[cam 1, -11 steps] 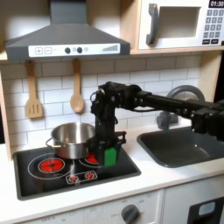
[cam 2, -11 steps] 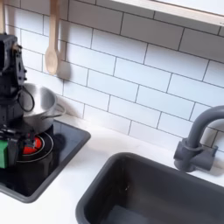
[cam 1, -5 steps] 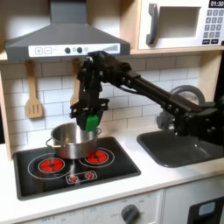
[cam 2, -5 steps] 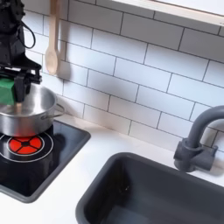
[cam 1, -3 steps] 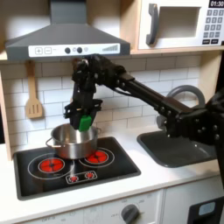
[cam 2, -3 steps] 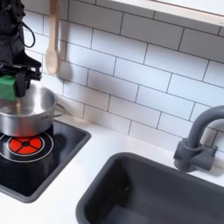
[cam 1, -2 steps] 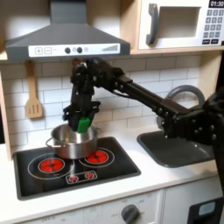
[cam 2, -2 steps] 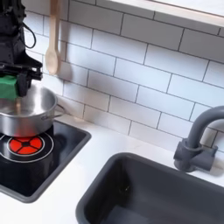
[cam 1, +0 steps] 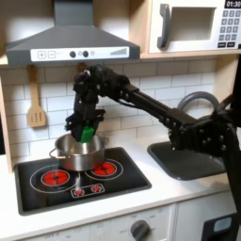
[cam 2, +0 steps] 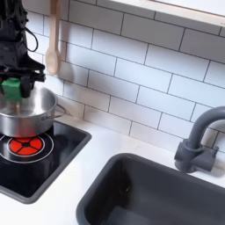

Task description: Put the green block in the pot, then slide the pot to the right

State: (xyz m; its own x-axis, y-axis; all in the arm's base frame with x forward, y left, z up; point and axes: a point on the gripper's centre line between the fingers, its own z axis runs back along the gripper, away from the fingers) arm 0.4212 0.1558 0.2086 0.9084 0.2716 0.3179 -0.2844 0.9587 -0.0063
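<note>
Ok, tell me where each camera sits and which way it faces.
First exterior view: in front of the toy kitchen, facing the tiled wall; shows the arm and hand holding the green block over the pot.
Second exterior view: low over the sink, facing the wall; hand at its left edge.
Both show block, pot, stove, faucet.

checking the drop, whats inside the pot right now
Nothing can be seen lying in the pot. The green block hangs just above its rim, held in the gripper. The pot's wall hides most of the inside in both exterior views.
</note>
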